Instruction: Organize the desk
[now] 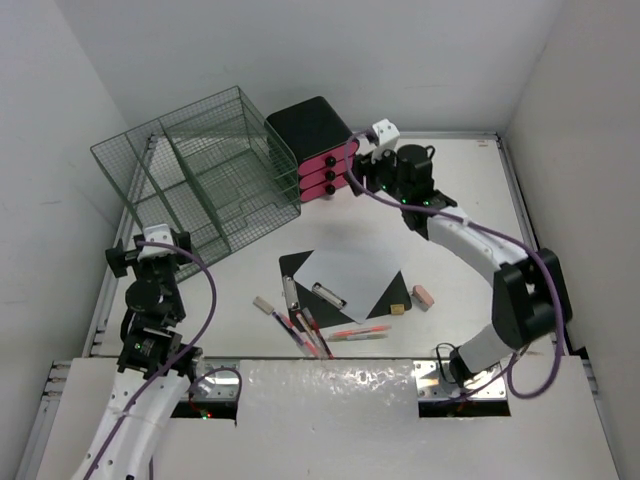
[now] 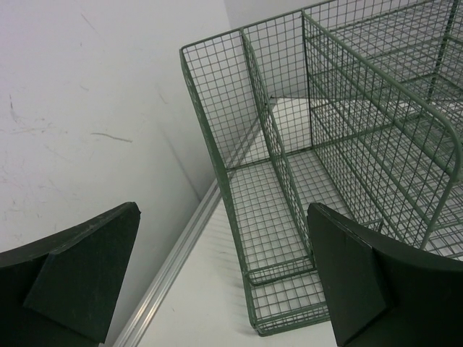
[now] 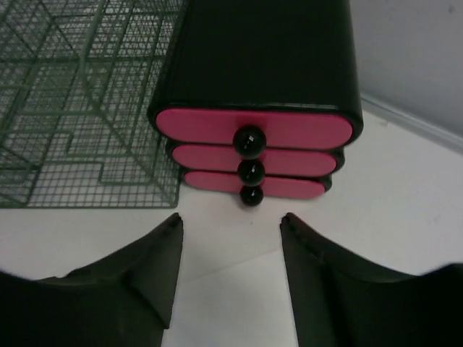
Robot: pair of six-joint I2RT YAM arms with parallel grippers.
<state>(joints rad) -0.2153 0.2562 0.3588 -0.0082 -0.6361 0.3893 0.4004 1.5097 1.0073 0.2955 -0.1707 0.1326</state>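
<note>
While 3 pink drawers (image 3: 253,130) sit shut, mesh rack (image 1: 200,170) alongside, on desk (image 1: 465,195)

Ahead of my right claw (image 3: 231,220) I see a black box (image 3: 260,50) with pink drawers (image 3: 202,126), black knobs (image 3: 249,140), and a green mesh rack (image 3: 79,94).

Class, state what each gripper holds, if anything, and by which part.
Nothing is held. The left gripper stands open by the green rack; the right gripper stands open facing the drawer box, clear of it.
</note>
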